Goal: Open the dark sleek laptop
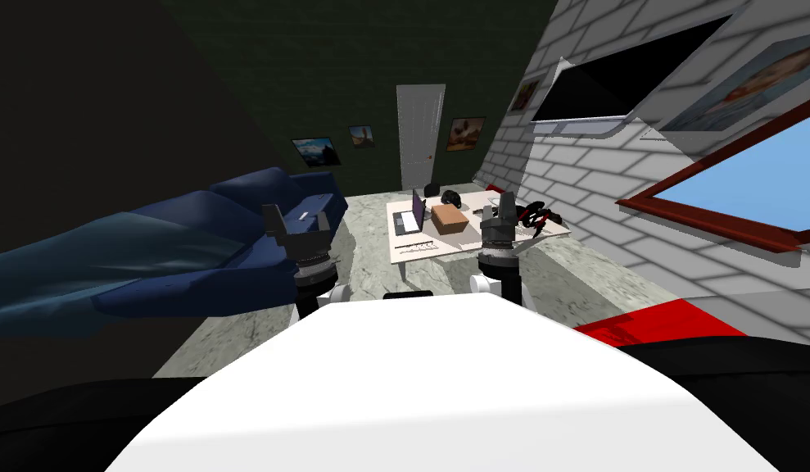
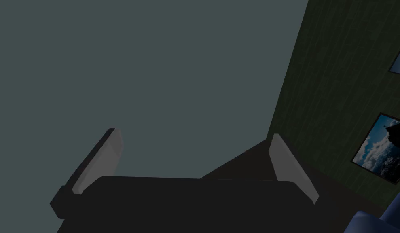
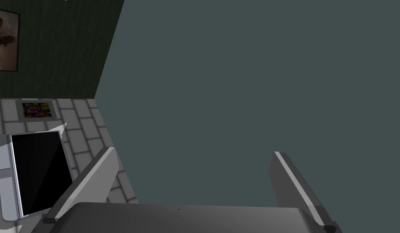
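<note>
The left hand (image 1: 297, 220) and right hand (image 1: 497, 211) hang wide open and empty, well short of the dark laptop (image 1: 410, 215) on the white bench (image 1: 468, 242) ahead beside a brown box (image 1: 448, 219), so this looks like the approach: the robot must drive closer before reaching the lid.

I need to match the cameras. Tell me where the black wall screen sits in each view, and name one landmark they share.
Head view: the black wall screen is at the upper right, high on the grey brick wall.
Left wrist view: not in it.
Right wrist view: the screen is on the same brick wall, beside the right gripper, under a small framed picture.
Shared landmark: the dark green wall, in all three.
</note>
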You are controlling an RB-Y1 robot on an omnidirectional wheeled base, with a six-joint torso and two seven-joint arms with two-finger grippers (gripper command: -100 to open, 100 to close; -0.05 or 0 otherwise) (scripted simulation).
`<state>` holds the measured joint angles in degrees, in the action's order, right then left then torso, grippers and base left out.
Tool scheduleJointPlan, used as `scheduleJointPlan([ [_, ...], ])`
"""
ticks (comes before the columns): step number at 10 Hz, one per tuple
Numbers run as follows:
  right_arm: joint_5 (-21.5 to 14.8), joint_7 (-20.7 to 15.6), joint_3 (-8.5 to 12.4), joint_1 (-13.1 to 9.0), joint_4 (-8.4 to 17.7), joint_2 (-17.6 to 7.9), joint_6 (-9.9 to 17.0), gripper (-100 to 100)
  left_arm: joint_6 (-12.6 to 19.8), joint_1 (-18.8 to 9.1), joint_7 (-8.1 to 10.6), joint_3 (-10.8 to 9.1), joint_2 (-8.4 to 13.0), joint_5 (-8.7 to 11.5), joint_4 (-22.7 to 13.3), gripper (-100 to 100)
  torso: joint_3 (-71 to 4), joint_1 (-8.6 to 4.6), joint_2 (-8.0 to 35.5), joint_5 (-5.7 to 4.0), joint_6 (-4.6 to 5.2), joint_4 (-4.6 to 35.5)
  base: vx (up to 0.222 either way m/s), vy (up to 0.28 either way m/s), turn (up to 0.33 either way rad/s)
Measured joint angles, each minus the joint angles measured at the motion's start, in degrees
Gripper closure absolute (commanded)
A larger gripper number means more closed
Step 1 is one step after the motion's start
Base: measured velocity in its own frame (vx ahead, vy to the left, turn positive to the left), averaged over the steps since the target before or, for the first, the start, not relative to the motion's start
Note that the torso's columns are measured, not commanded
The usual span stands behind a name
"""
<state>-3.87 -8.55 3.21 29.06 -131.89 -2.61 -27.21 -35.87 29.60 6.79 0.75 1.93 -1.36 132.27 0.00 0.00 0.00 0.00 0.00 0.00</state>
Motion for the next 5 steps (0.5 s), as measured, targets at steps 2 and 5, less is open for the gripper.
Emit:
scheduleJointPlan([
  [2,0.0,0.0,0.0,0.0,0.0,0.0,0.0,0,0.0,0.0,0.0,0.0,0.0,0.0,0.0,0,-12.0,0.0,5.97,0.0,0.0,6.0,0.0,0.0,0.0],
  [5,0.0,0.0,0.0,0.0,-0.01,0.0,0.0,0,0.0,0.0,0.0,0.0,0.0,0.0,0.01,0,-36.92,0.0,18.45,0.0,0.0,18.46,0.0,0.0,0.0],
])
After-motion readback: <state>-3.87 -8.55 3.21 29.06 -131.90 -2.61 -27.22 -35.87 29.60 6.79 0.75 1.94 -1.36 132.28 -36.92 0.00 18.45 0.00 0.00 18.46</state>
